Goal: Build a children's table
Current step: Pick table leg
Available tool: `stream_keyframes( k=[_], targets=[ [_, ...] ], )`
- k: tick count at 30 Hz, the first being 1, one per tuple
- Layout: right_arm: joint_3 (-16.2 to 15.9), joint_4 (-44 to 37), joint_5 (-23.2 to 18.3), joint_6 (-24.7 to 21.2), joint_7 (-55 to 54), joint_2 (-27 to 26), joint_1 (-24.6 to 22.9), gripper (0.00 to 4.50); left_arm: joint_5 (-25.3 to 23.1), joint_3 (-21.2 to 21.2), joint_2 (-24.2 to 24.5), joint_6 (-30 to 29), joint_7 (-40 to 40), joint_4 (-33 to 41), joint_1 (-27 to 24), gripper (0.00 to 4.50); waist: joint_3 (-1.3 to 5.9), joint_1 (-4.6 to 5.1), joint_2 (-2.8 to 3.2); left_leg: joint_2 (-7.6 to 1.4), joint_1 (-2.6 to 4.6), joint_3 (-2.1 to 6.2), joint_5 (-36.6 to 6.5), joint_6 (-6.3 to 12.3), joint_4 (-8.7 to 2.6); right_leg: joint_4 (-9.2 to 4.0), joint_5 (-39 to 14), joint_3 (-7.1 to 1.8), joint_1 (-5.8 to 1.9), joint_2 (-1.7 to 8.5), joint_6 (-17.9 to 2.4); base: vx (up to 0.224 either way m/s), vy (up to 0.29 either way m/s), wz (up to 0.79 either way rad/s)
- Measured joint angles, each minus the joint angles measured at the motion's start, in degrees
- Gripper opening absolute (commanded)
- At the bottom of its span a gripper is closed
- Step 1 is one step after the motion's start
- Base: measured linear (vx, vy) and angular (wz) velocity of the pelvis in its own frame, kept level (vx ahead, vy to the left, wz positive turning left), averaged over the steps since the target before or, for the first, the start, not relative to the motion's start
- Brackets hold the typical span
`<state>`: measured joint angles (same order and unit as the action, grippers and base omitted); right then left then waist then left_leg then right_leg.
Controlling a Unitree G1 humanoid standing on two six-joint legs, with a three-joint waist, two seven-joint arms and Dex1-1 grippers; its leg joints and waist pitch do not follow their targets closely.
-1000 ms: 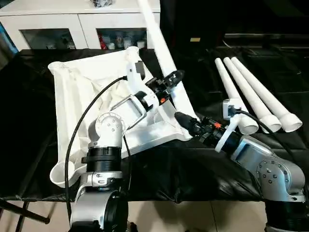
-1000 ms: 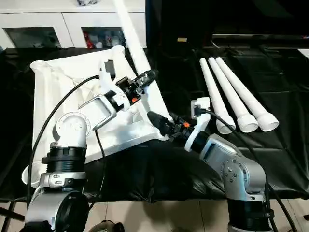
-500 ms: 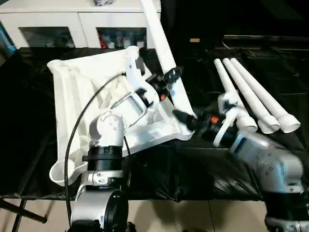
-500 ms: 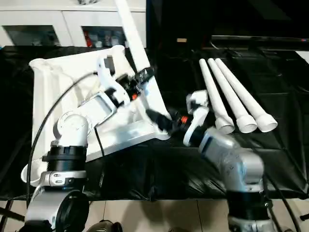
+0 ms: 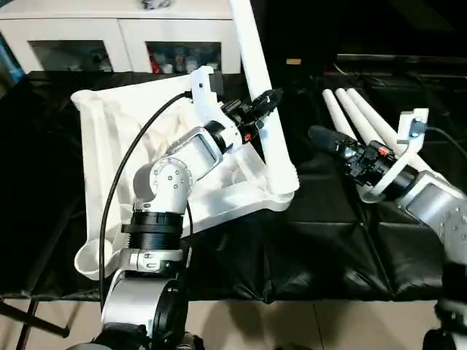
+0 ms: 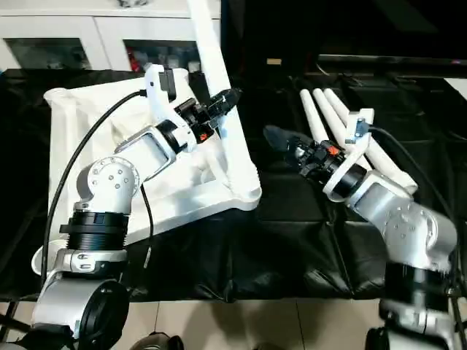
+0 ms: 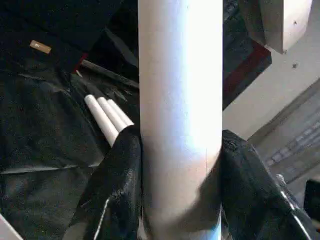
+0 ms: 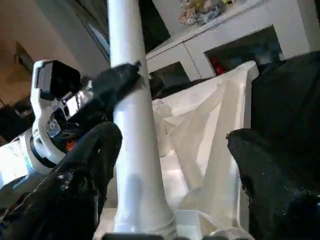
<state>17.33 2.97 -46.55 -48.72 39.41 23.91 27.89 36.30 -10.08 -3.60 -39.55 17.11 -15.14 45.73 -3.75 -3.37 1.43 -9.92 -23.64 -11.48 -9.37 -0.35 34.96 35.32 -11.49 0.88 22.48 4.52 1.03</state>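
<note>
The white tabletop (image 5: 146, 157) lies upside down on the black cloth (image 5: 306, 240) that covers the work surface, its ribbed underside facing up and a round socket at each corner. It fills the left part of the scene, with its far edge close to the white cabinet (image 5: 109, 33) that stands behind the work surface.

The left gripper (image 5: 264, 104) reaches across the tabletop to its right near corner. Its two black fingers (image 7: 117, 190) are clamped on either side of a white leg (image 5: 255, 80). That leg stands steeply, leaning a little toward the cabinet, and its lower end is just above the corner socket (image 5: 281, 182) at the tabletop's right near corner. A black cable (image 5: 120, 189) runs along the left arm, over the tabletop.

To the right of the standing leg, the right gripper (image 5: 321, 136) hangs above the black cloth, apart from the leg and the tabletop. In the right wrist view its fingers (image 8: 80, 175) are spread wide with nothing between them, and they point back toward the standing leg and the socket.

Farther right, three more white legs (image 6: 328, 117) lie side by side on the cloth, touching one another, partly hidden behind the right forearm.
</note>
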Motion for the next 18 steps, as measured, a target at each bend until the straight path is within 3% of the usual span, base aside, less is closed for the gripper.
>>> stream_keyframes(
  k=[6,10,18],
  targets=[
    [-3.0,0.0,0.0,0.8,3.9,0.5,1.4,3.91,0.1,2.6,0.8,0.7,5.4,0.8,0.0,1.88,-0.02,-0.26,-0.07,0.01,-0.09,-0.01,0.0,0.07,0.04,-0.01,0.0,0.01,0.02,0.02,0.0,0.0,0.0,0.0],
    [-7.2,0.4,-0.9,-2.5,14.0,4.6,1.8,3.91,1.1,5.6,2.6,0.3,13.8,1.5,-0.2,1.88,-0.02,-0.62,-0.11,0.01,-0.17,-0.01,0.0,0.1,0.08,0.01,0.0,0.02,0.06,0.04,0.0,0.0,0.0,0.0],
    [-13.8,2.9,-0.2,-3.0,26.1,8.4,3.9,3.91,5.9,8.0,3.7,-3.6,25.4,2.8,-0.2,1.88,-0.01,-1.14,-0.14,0.01,-0.34,-0.02,0.1,0.21,0.48,0.52,0.1,-0.01,0.3,0.1,-0.1,0.0,0.0,0.0]
  ],
)
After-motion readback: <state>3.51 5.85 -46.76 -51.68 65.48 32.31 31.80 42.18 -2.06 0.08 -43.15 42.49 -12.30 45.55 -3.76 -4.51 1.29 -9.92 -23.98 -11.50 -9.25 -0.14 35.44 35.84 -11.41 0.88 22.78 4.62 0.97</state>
